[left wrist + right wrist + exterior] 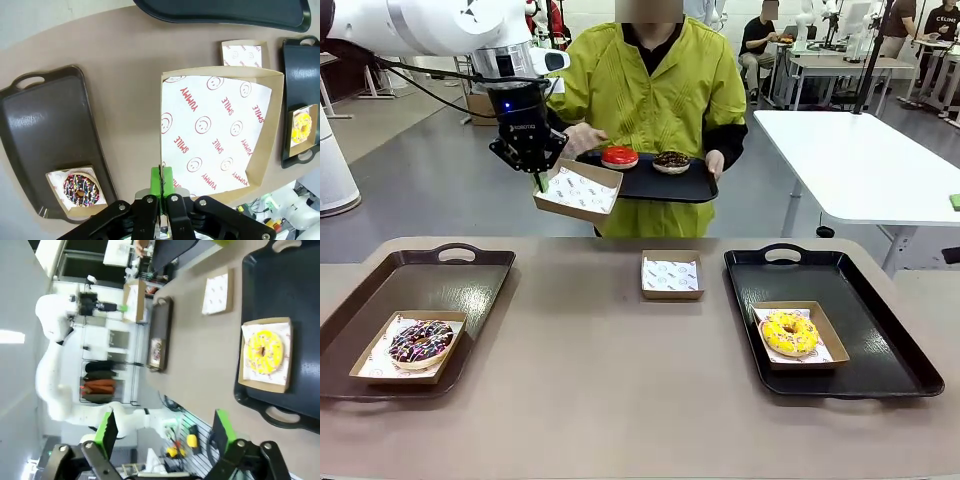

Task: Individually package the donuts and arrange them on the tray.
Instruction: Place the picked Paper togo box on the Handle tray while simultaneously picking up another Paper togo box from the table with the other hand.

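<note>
The left gripper [540, 182] is pinching, pads pressed together, one rim of an empty brown cardboard box lined with white smiley-print paper [578, 190]. It is holding the box tilted in the air at the upper left of the front view, near the flat black plastic serving tray [692, 190] that a person in a yellow-green jacket [650, 90] is offering at the top centre. On that tray a glossy red ring donut [619, 156] and a dark chocolate ring donut [671, 161] are lying unpackaged. In the left wrist view the green pads [167, 180] are clamping the box's edge at bottom centre. The right gripper [165, 432] is hanging with its fingers spread wide, holding nothing.

Two donuts are already sitting boxed. A chocolate ring donut with pink and white sprinkles [420, 343] is resting on the dark brown handled tray [380, 290] at lower left. A yellow sprinkled ring donut [790, 333] is resting on the black handled tray [880, 330] at lower right. A second empty lined box [672, 275] is waiting on the beige table [620, 400] between them.

The task is looking about half done, and the step in hand is presenting the box for a third donut. The next move is probably calling for a level, steady box at the tray's edge. After that the box needs careful carrying to a table tray, since only one rim is being gripped.
</note>
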Controlling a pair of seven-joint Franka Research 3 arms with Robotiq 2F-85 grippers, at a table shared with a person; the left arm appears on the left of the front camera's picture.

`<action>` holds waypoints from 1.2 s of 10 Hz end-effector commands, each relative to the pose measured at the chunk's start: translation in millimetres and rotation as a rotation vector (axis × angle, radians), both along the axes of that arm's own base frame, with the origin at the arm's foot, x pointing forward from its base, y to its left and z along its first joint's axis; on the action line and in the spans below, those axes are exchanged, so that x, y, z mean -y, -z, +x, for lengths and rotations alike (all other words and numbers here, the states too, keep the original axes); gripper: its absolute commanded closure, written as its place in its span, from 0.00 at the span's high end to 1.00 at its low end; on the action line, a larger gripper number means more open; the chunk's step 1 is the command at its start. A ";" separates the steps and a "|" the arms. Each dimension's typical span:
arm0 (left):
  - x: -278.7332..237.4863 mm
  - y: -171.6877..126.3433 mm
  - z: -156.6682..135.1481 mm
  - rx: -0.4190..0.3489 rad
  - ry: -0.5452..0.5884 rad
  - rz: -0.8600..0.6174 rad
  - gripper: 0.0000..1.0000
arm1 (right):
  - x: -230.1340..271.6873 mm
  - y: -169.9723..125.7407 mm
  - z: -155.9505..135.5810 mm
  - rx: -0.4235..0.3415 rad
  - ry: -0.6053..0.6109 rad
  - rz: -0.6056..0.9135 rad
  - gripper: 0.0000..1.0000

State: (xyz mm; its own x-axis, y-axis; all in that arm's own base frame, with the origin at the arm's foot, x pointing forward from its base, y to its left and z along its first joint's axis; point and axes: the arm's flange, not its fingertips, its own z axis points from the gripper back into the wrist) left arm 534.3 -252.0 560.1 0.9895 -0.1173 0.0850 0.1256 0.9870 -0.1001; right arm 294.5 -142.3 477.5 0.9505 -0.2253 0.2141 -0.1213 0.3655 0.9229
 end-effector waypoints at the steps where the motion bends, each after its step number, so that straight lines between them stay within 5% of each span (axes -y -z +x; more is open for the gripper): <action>1: -0.8 1.8 -2.1 0.004 -0.001 0.000 0.00 | 17.4 22.6 22.7 -0.032 0.002 0.065 1.00; 5: -0.8 1.8 -2.1 0.004 -0.001 0.000 0.00 | 16.9 43.4 49.5 -0.096 -0.082 -0.017 1.00; 12: -0.8 1.8 -2.1 0.004 -0.001 0.000 0.00 | 22.2 47.6 32.6 -0.112 -0.017 0.054 1.00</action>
